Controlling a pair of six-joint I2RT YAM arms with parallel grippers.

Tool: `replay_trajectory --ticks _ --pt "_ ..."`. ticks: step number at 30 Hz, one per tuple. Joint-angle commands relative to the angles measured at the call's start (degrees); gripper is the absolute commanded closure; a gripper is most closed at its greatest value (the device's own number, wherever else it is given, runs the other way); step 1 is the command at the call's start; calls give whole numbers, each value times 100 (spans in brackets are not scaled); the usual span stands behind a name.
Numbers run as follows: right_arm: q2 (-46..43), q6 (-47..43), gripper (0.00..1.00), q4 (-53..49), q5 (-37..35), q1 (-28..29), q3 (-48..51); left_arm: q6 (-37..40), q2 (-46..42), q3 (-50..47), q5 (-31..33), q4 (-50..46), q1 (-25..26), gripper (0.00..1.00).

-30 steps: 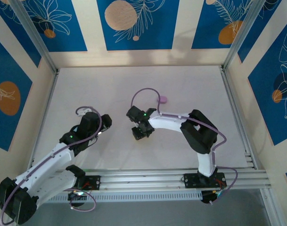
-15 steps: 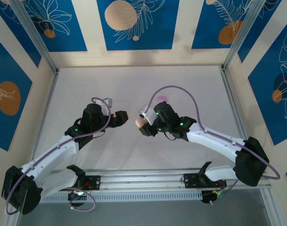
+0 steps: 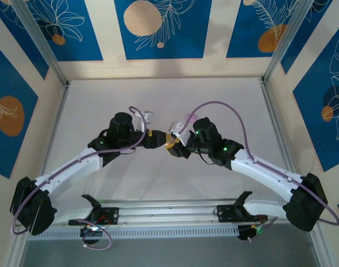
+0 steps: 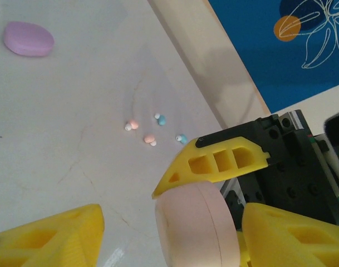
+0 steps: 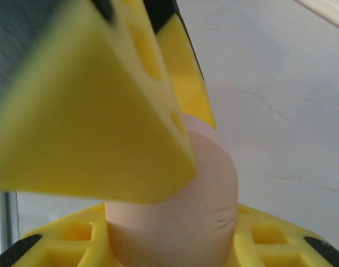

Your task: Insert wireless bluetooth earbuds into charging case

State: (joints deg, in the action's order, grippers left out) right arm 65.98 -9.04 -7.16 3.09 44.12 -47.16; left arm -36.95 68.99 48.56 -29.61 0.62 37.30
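Gripping one pink case, the right hand is clenched on it above the tabletop. The left hand straddles that case with its fingers spread, one of them well clear of it. Four earbuds, two pink and two light blue, lie loose together on the tabletop beyond. One purple case sits farther off.

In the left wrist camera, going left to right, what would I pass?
You'd pass the purple case → earbuds → blue wall panel. The pink case lower down overlaps the earbuds sideways, so it's left out.
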Motion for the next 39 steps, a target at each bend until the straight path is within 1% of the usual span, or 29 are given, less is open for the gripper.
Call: replay_trajectory --ticks 1,6,8,9,10,12,15,17,19,20,23,29,35,39 --pt "-133 -103 64 160 159 -17 90 84 149 273 -80 -1 136 41" --pt "-229 -149 63 352 139 -12 227 -187 271 243 84 149 198 69" --pt "-282 -125 61 448 -131 -9 267 -294 272 242 84 210 221 85" --pt "-318 -124 61 483 -212 -17 288 -377 263 236 103 227 225 89" --pt "-375 -155 59 545 -291 -17 327 -510 248 210 142 262 223 91" --pt "-491 -209 55 700 -374 -33 428 -869 185 66 196 499 225 92" --pt "-758 -355 49 1196 -279 -128 797 -1649 56 -287 354 1107 223 94" --pt "-926 -551 46 1667 -16 -252 1162 -2138 -13 -478 386 1495 223 95" --pt "-1038 -667 43 2015 278 -407 1409 -2414 -45 -557 359 1731 231 95" --pt "-1062 -650 42 2107 483 -510 1463 -2492 -60 -558 346 1748 234 95" --pt "-1044 -452 41 2190 1132 -828 1390 -2591 -109 -540 289 1799 258 95" --pt "-901 -208 40 2594 1886 -1027 1256 -2807 -142 -588 298 2051 302 94" --pt "-669 -109 42 2712 1994 -1045 1074 -2913 -139 -558 274 2157 357 94" --pt "-604 7 46 2742 2037 -1088 1002 -2948 -184 -597 272 2285 373 93"
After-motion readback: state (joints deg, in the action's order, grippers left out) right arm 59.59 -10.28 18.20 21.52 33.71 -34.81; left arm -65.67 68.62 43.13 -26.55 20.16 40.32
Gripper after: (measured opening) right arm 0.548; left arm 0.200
